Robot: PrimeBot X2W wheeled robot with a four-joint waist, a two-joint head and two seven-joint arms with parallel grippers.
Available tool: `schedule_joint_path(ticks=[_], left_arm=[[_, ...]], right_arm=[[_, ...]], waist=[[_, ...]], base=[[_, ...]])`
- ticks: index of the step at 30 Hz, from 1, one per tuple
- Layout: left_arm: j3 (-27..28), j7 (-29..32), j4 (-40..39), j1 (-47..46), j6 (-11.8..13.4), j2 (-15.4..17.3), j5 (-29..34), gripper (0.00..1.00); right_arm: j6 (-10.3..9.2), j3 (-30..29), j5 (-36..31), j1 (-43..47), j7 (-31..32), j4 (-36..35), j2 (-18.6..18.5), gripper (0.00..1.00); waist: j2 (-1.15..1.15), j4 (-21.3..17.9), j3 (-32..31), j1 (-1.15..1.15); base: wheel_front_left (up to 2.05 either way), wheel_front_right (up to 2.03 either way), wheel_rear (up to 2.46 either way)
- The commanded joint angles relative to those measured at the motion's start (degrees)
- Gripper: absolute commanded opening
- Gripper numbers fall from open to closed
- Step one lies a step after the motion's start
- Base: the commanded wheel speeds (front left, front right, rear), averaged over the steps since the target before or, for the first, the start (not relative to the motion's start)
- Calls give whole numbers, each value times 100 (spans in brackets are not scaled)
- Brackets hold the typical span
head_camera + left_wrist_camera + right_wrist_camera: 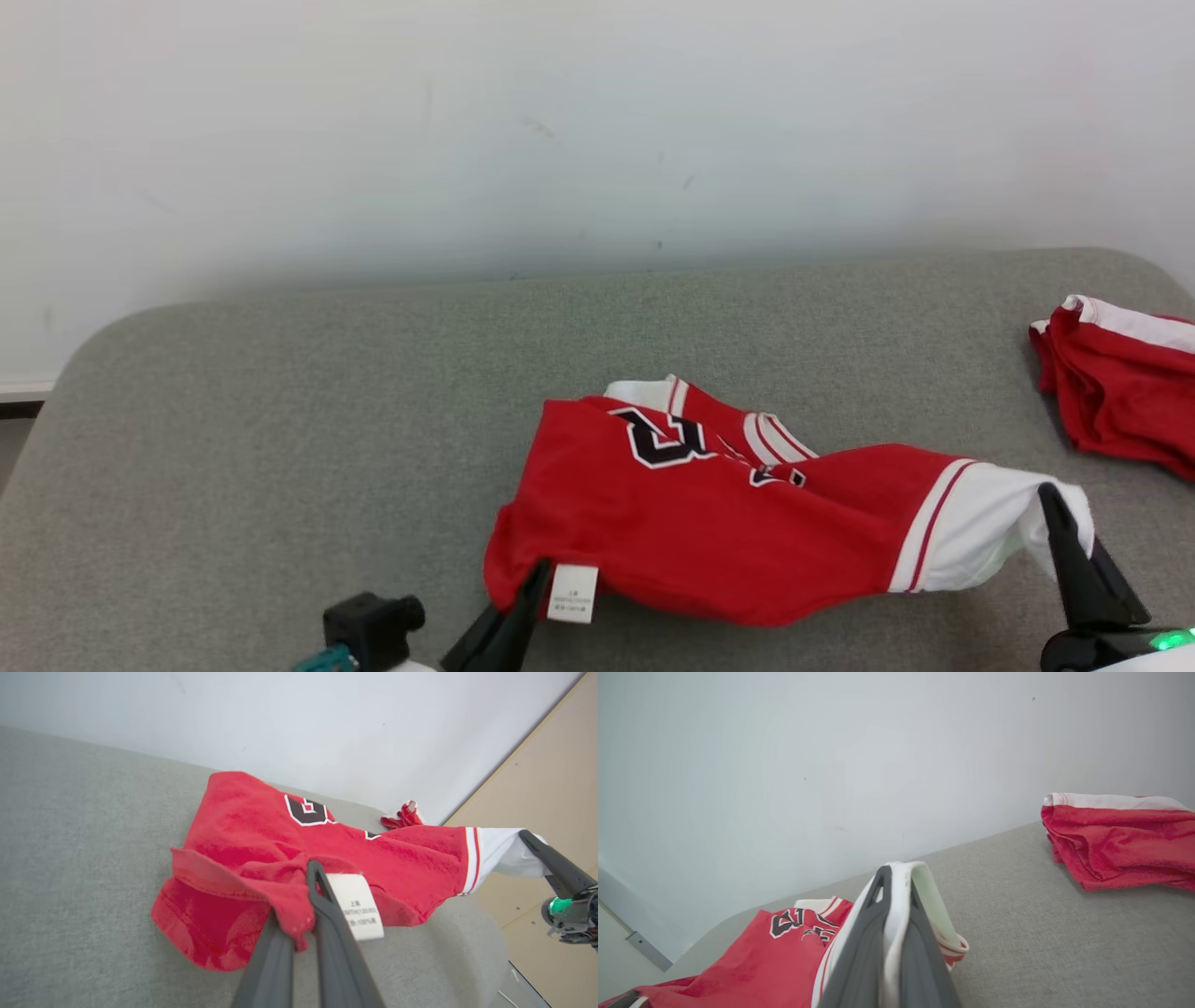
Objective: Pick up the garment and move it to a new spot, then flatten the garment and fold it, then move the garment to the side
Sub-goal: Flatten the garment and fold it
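A red garment (709, 523) with black lettering, white trim and a white care label (572, 594) hangs stretched between both grippers above the grey surface. My left gripper (534, 577) is shut on its red hem beside the label, seen close in the left wrist view (306, 896). My right gripper (1050, 499) is shut on the white band at the other end (896, 882). The right gripper also appears in the left wrist view (528, 837). The garment's (261, 830) middle sags and part rests on the surface.
A second red garment with white trim (1120, 383) lies bunched at the right edge of the grey padded surface (280, 448), also in the right wrist view (1115, 844). A pale wall stands behind. A tan panel stands past the surface's right end.
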Motion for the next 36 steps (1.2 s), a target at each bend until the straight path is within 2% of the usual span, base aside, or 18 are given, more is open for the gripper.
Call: schedule_joint_path(ticks=[1, 6, 10, 13, 19, 20, 23, 25, 28, 32, 35, 36], left_arm=[[-7, 199, -471, 66, 9, 180, -354, 0], [123, 799, -1976, 58, 8, 494, -1246, 0], [257, 1337, -3251, 2, 95, 571, -1913, 0], [392, 1735, -4155, -127, 368, 614, -2291, 0], [698, 2502, -5424, -592, 1117, 678, -2863, 0], [698, 2502, -5424, -592, 1117, 678, -2863, 0], [867, 2836, -5677, -984, 1480, 649, -3128, 0], [994, 3026, -5604, -1327, 1640, 759, -3094, 0], [1104, 3263, -5220, -1921, 1768, 821, -3088, 0], [1266, 3476, -4255, -2986, 1688, 932, -3028, 0], [1294, 3470, -3279, -3950, 1515, 983, -2790, 0], [1281, 3463, -2933, -4311, 1424, 975, -2706, 0]], right_arm=[[-11, -92, 302, 88, -16, -372, -152, 0], [-11, -414, 1119, 201, 19, -1516, -558, 0], [-11, -914, 1677, 334, 21, -2518, -790, 0], [-11, -1420, 1973, 510, 15, -3249, -899, 0], [-11, -2690, 2474, 728, 87, -4338, -982, 0], [-11, -2690, 2474, 728, 87, -4338, -982, 0], [-11, -3187, 2754, 559, 318, -4589, -1089, 0], [-11, -3332, 2827, 389, 562, -4523, -1221, 0], [-11, -3228, 2890, -138, 939, -4251, -1318, 0], [-11, -2848, 2652, -1501, 1264, -3397, -1079, 0], [-11, -2525, 2289, -2884, 1526, -2496, -682, 0], [-11, -2502, 2168, -3381, 1560, -2137, -435, 0]], waist=[[0, 19, -128, 0], [0, -11, -288, 0], [0, -66, -388, 0], [0, -95, -426, 0], [0, -158, -355, 0], [0, -158, -355, 0], [0, -181, -231, 0], [0, -201, -95, 0], [0, -204, 319, 0], [0, -213, 1146, 0], [0, -187, 1761, 0], [0, -170, 1959, 0]], base=[[0, 0, 0], [0, 0, 0], [0, 0, 0], [0, 0, 0], [0, 0, 0], [0, 0, 0], [0, 0, 0], [0, 0, 0], [0, 0, 0], [0, 0, 0], [0, 0, 0], [0, 0, 0]])
